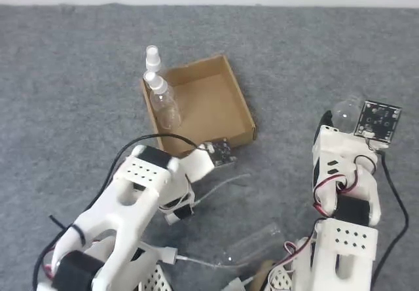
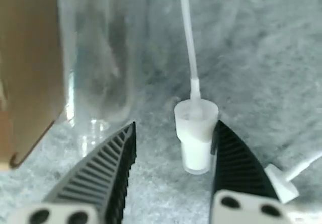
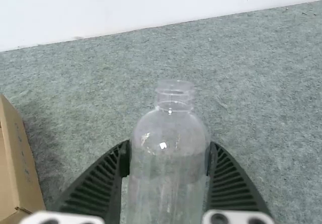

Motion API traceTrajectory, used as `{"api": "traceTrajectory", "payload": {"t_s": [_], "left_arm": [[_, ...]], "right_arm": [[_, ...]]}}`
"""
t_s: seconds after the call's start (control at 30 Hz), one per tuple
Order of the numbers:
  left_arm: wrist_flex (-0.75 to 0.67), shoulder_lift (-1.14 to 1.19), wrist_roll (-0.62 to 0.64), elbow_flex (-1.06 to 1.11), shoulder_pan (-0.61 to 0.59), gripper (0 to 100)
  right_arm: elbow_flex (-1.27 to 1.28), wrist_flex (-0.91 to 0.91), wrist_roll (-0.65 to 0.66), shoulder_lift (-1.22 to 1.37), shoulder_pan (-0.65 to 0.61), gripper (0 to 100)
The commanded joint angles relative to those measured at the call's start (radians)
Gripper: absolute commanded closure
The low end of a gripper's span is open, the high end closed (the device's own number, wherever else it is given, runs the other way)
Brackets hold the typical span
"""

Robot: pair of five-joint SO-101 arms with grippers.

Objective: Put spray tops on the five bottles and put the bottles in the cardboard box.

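Looking along your left wrist, your left gripper point(image 2: 175, 128) is spread wide around a white spray top point(image 2: 196, 138) on the grey carpet point(image 2: 261, 58), the top just beside one finger. Your right gripper point(image 3: 168, 146) grasps an uncapped clear bottle point(image 3: 168, 123). Two other bottles with their tops on point(image 1: 163, 101) stand inside the cardboard box point(image 1: 209, 104).

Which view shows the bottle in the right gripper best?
Right wrist view: the bottle sits between the fingers of the right gripper, and its threaded neck is plainly open with no spray top on it. The high view gives just a clear rounded part of it beside the wrist camera board.
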Motion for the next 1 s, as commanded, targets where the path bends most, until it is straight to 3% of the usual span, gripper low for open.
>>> {"api": "traceTrajectory", "payload": {"t_s": [0.0,0.4,0.53,0.73,0.97], "left_arm": [[0.011,0.0,-0.005,-0.047,-0.035,78],[0.236,-0.009,-0.051,-0.108,0.025,77],[0.331,-0.009,-0.072,-0.162,0.121,77],[0.338,-0.009,-0.074,-0.162,0.273,77],[0.222,0.0,-0.097,-0.036,0.532,77]], "right_arm": [[-0.015,-0.022,-0.002,-0.021,-0.008,89.4],[-0.015,-0.022,-0.002,-0.021,-0.01,89.4],[-0.015,-0.022,-0.002,-0.021,-0.01,89.4],[-0.015,-0.022,-0.002,-0.021,-0.01,89.4],[-0.015,-0.022,-0.002,-0.021,-0.01,89.3]]}}
